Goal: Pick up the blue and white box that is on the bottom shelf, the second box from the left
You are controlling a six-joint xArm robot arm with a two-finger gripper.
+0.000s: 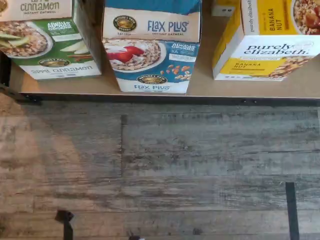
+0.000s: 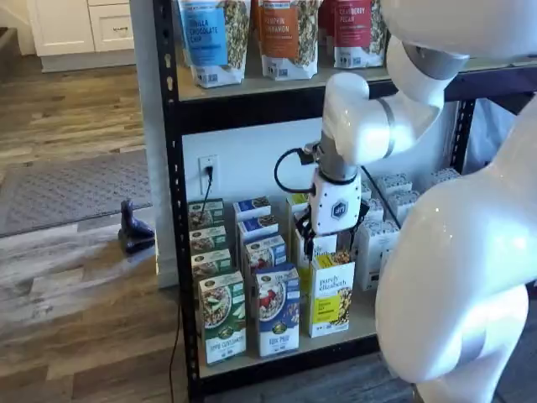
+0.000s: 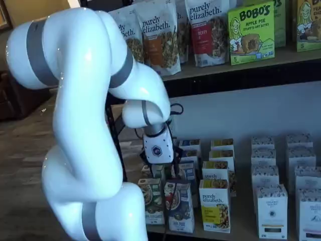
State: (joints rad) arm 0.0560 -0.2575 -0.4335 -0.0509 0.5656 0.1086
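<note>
**Arm poised in front of the bottom shelf, nothing in its grasp**

At the left of the bottom shelf [image 2: 369,322] stands the green-and-white carton [image 2: 222,316], an apple cinnamon oatmeal, at the front of its own file of like cartons. Just beside it to the right, second in the front row, stands the blue and white box [image 2: 278,311]: upright, facing out, marked Flax Plus, with a bowl picture on its blue upper part and a white band below. It sits at the near edge of the pale board, close to the green carton and set a little apart from the yellow carton [image 2: 331,295] further right. More blue boxes line up behind it toward the far wall. In the wrist view the same three fronts show side by side, the blue and white box [image 1: 152,47] in the middle, above the dark shelf rim and the grey plank floor [image 1: 160,170].

The gripper [image 2: 332,242] hangs from the white arm [image 2: 377,117] above and in front of the front row, facing the gap between the blue file and the yellow one. Its white body shows clearly in both shelf views, but the black fingers are lost against the cartons; the jaws stand spread wide and hold nothing. Every box rests on the board.

Further right, white cartons [image 3: 272,211] fill the rest of the shelf, and bags of granola [image 2: 288,38] stand on the board above.
</note>
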